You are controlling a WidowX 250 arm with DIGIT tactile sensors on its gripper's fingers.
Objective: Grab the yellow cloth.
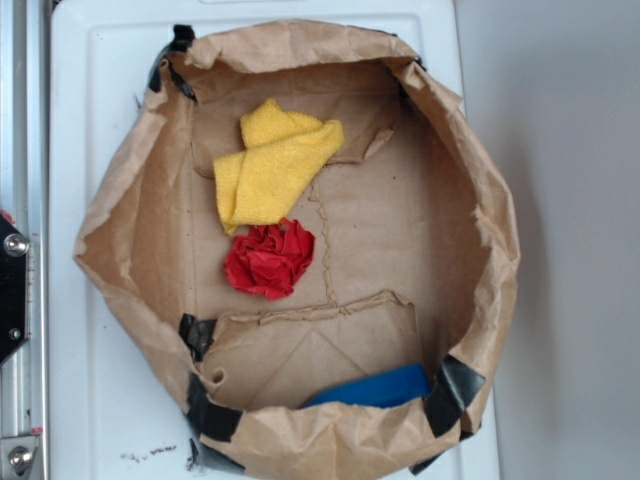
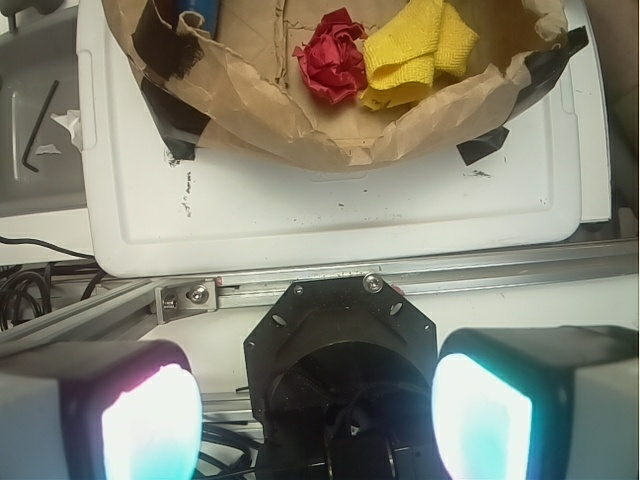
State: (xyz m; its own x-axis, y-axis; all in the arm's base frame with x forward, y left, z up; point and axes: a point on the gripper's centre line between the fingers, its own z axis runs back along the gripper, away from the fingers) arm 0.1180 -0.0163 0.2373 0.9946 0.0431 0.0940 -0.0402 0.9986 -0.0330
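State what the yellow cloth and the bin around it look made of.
Yellow cloth: soft woven or terry-like fabric, matte, with a fuzzy nap and limp folds. Bin: brown kraft paper, matte, creased and torn-edged, patched with black tape that looks slightly glossy.

The blue object (image 1: 368, 388) sits half behind the paper bag's near wall (image 1: 330, 430); you get only its top strip, shape unclear. In the wrist view the top edge cuts it off. The tool (image 2: 317, 415) shows just two glowing fingertips (image 2: 150, 425), cropped by the bottom edge. The yellow cloth's (image 2: 415, 50) lower fold shows inside the bag rim. Black marks on the counter (image 2: 185, 195) are too small to read.
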